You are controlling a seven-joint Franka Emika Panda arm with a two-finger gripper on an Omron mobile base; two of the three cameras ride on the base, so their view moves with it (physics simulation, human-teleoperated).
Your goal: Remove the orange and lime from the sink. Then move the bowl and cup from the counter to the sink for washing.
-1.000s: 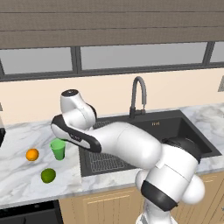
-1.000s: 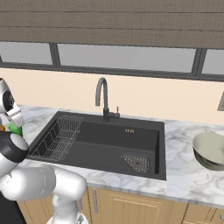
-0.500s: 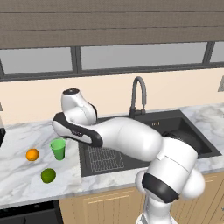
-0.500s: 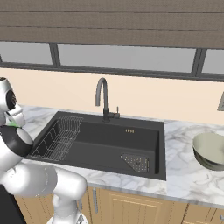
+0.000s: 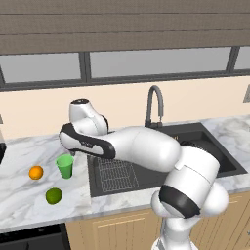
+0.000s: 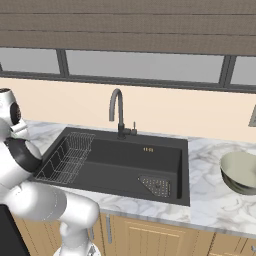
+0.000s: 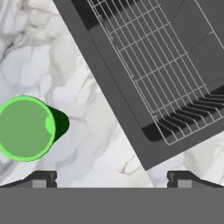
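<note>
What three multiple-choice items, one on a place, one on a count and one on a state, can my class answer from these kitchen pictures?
1. Where does the cup stand?
A. in the sink
B. on the counter, left of the sink
C. inside the bowl

2. How many fruits lie on the counter?
A. none
B. two
C. four

3. How is the hand?
A. open, holding nothing
B. shut on the cup
C. shut on the lime

Answers:
1 B, the cup stands upright on the marble beside the sink.
2 B, the orange and the lime lie near the cup.
3 A, its fingertips stand wide apart with bare counter between.
</note>
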